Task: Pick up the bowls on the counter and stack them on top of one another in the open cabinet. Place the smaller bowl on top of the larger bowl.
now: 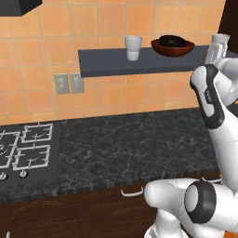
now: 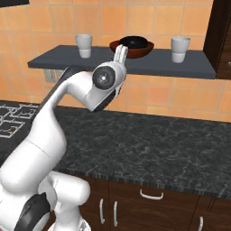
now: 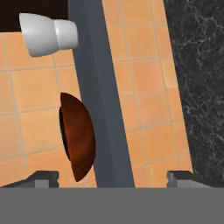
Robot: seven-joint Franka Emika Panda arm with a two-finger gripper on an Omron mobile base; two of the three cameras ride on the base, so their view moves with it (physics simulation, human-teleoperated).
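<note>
Larger bowl (image 1: 173,48), glossy reddish-brown wood-look, round and shallow, sits upright, mouth up, on the smooth dark grey open cabinet (image 1: 116,63). Smaller bowl (image 1: 172,41), black, nests inside it. White cups (image 2: 84,45) at 9 and 3 o'clock of the bowls. Speckled stone counter (image 2: 149,146) below. Gripper (image 3: 113,177) jaws spread, holding nothing.

My arm (image 2: 67,103) is white with dark joints. The larger bowl (image 1: 173,48) is glossy reddish-brown, wood-grained, and the smaller bowl (image 1: 172,41) in it is black. The open cabinet (image 1: 139,62) is smooth dark grey, the cups (image 1: 133,48) white, the counter (image 1: 130,144) black-grey speckled, the wall tiles (image 1: 93,23) orange.
</note>
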